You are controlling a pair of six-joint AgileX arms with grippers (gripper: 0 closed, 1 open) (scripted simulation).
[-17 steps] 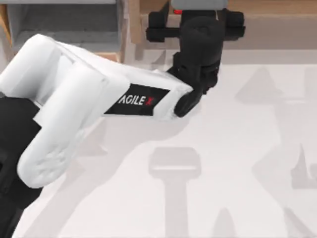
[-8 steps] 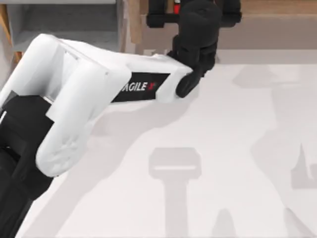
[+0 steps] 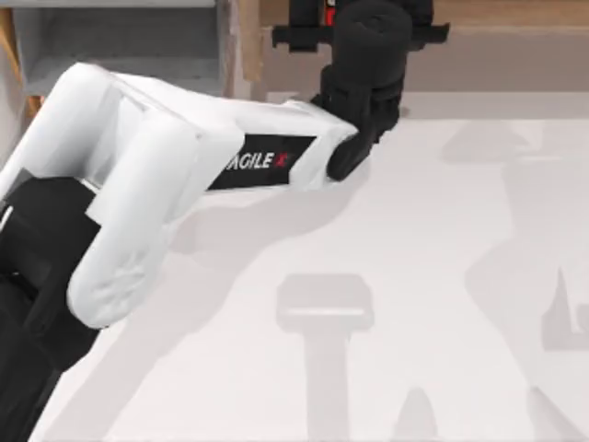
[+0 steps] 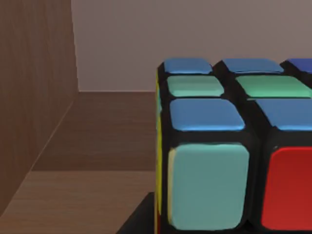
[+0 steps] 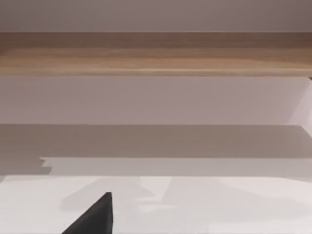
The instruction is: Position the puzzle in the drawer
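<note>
The left AgileX arm (image 3: pixel 184 175) stretches from the top view's lower left to the top centre, its left gripper (image 3: pixel 368 28) closed around the puzzle (image 4: pixel 229 146), a sliver of red visible at the frame's top edge, over a brown wooden compartment (image 4: pixel 97 131). The grey-walled drawer (image 3: pixel 120 46) sits at upper left, with nothing visible in its grey interior

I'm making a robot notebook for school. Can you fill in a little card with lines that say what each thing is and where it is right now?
left arm: stretched across the table to the wooden shelf at the far edge
left gripper: at the shelf
puzzle: close before the left wrist camera, brown wooden wall beside it and greyish wall behind it
drawer: far left corner, grey inside showing
table: white
right arm: parked, facing the shelf
</note>
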